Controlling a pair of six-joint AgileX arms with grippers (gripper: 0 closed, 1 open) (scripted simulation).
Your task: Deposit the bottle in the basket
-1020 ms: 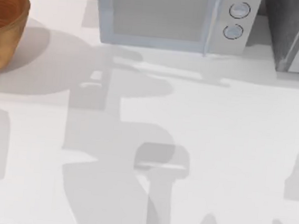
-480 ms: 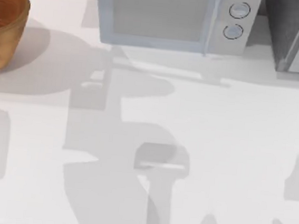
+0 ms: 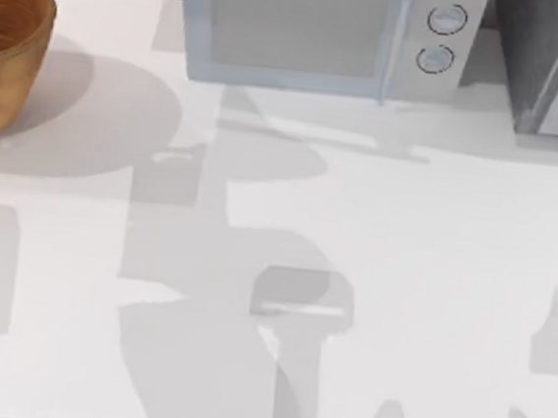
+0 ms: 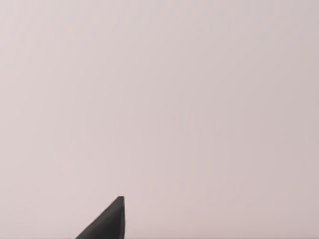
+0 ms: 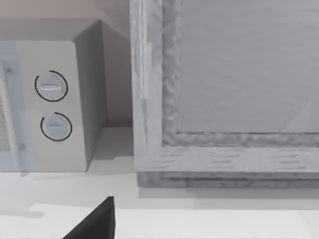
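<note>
Orange-brown basket (image 3: 9, 35) waits far left; grip state unreadable, possibly carrying; next, deposit the bottle inside.

white table (image 3: 432, 263), microwave (image 3: 316, 35) at back, pinkish wall (image 4: 159, 99).

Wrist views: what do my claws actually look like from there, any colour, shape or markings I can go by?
Little of either is in frame. The left claw appears as a single matte black wedge tapering to a point, against a plain pale pink background. The right claw looks the same: a black, sharp-edged triangular tip, above the white table. No cables, labels or markings are visible on either.
</note>
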